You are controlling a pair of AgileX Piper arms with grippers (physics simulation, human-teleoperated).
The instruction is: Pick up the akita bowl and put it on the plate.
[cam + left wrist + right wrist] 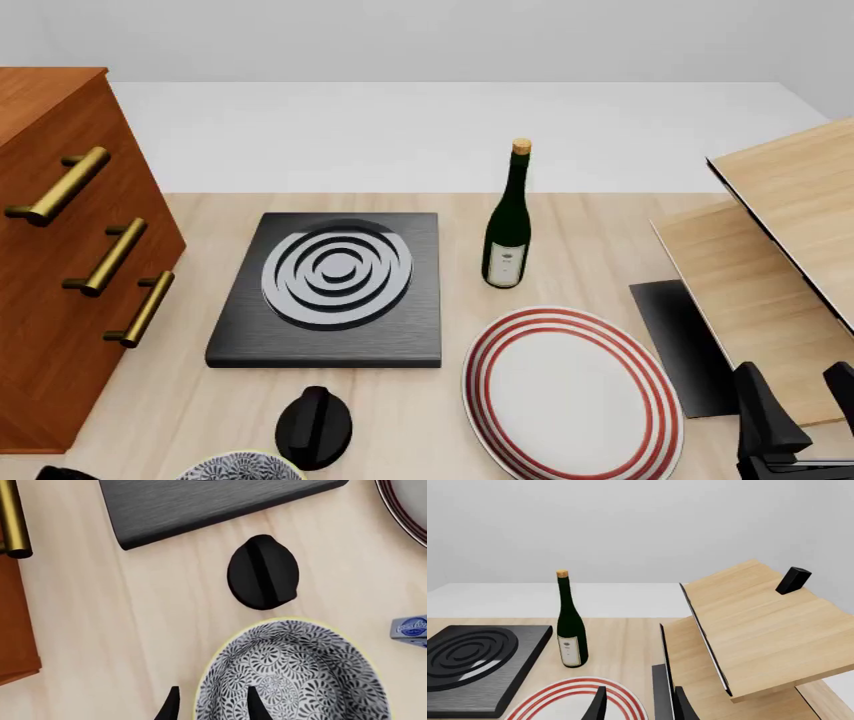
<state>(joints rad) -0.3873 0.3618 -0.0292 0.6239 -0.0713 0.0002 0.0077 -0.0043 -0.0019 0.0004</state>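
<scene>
Akita bowl [293, 672] sits at the near edge of the desk [133, 630], on the left arm's side; from the front view only a sliver of its patterned rim shows at the bottom edge. Dark-grey-and-white speckled inside, pale cream rim.

Left gripper [212, 705] hangs directly over the bowl's rim: one finger inside the bowl, the other outside, jaws parted astride the wall. Cannot tell from here whether either finger touches the rim.

Just beyond the bowl lies a black oval knob-like object [262, 573], apart from it. Farther on, the black slab [327, 290] with grey-white concentric rings.

Plate [571, 392], white with red rings, lies to the right of the knob, well apart from the bowl, nothing on it. A dark green wine bottle [507, 220] stands upright behind the plate.

Right gripper [639, 705] hovers low near the plate's right side, jaws open, holding nothing. Beside it a tilted wooden shelf unit [760, 630]. A wooden drawer cabinet [60, 260] with brass handles stands at the far left. A small blue-labelled item [410, 630] shows beside the bowl, too cropped to identify.
</scene>
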